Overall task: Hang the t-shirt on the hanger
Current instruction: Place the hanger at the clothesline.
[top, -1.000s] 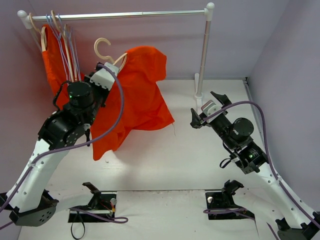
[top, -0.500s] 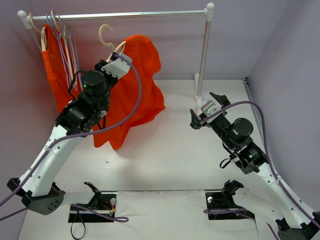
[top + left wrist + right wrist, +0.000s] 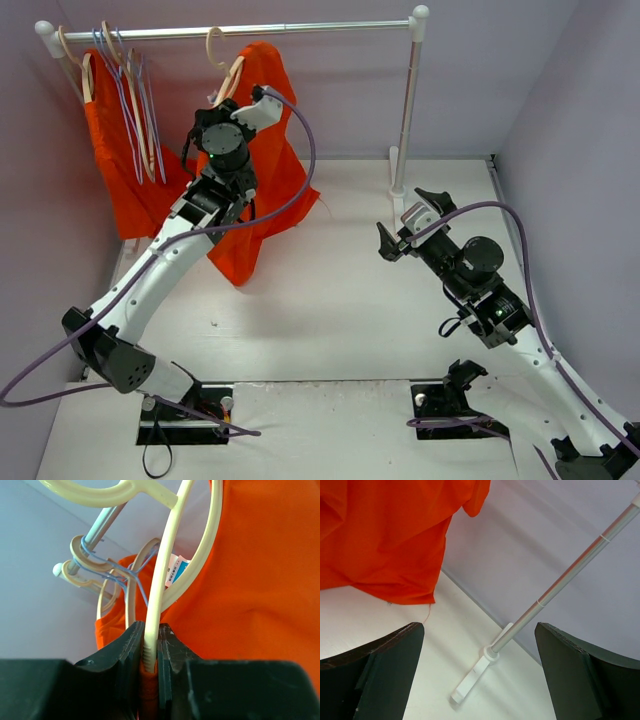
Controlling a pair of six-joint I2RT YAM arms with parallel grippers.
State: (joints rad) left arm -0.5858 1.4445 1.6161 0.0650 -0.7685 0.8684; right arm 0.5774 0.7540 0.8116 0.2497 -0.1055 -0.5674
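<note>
The orange-red t-shirt (image 3: 272,140) hangs on the cream hanger (image 3: 228,80), whose hook (image 3: 213,45) is right at the rail (image 3: 300,28). I cannot tell whether the hook rests on it. My left gripper (image 3: 236,100) is shut on the hanger's arm (image 3: 161,580) and a fold of shirt fabric (image 3: 260,580), jaws tight around both (image 3: 151,652). The shirt's hem reaches down near the table. My right gripper (image 3: 393,238) is open and empty (image 3: 480,680), well above the table to the right of the shirt (image 3: 385,535).
A second orange-red garment (image 3: 105,130) and thin lilac wire hangers (image 3: 128,90) hang at the rail's left end, close to my left gripper (image 3: 134,575). The rack's right post (image 3: 408,100) and white foot (image 3: 475,677) stand just ahead of my right gripper.
My left arm has lifted the hanger and t-shirt up and back to the rail; the shirt's hem has risen and drawn in. The right arm has barely moved.
</note>
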